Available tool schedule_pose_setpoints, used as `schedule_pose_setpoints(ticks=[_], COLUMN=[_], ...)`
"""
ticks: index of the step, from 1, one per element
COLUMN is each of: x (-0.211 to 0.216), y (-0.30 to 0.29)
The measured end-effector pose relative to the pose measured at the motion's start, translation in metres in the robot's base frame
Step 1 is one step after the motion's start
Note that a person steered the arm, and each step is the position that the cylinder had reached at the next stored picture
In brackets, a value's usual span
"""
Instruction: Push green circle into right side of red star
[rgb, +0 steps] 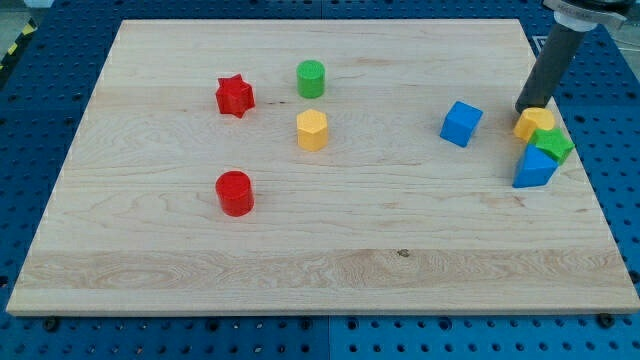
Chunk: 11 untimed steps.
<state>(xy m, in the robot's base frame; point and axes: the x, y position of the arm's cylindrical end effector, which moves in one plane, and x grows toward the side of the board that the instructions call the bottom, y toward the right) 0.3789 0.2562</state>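
The green circle (311, 78) stands on the wooden board near the view's top, a little left of centre. The red star (235, 96) lies to its left and slightly lower, with a gap between them. My tip (526, 108) is far to the view's right, touching the top-left edge of a yellow block (534, 123). It is well away from the green circle and the red star.
A yellow hexagon (312, 130) sits just below the green circle. A red circle (234, 192) lies lower left. A blue cube (461, 123) sits right of centre. By the yellow block are a green star (552, 144) and a blue triangle (533, 169).
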Motion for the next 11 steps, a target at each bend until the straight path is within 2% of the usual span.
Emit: schedule_pose_setpoints(ticks=[2,3,4,5,7,10,11], x=[-0.074,-0.103,-0.111,-0.104,-0.061,-0.035,-0.034], y=[-0.006,-0.032,-0.082,-0.135,-0.243,-0.340,-0.353])
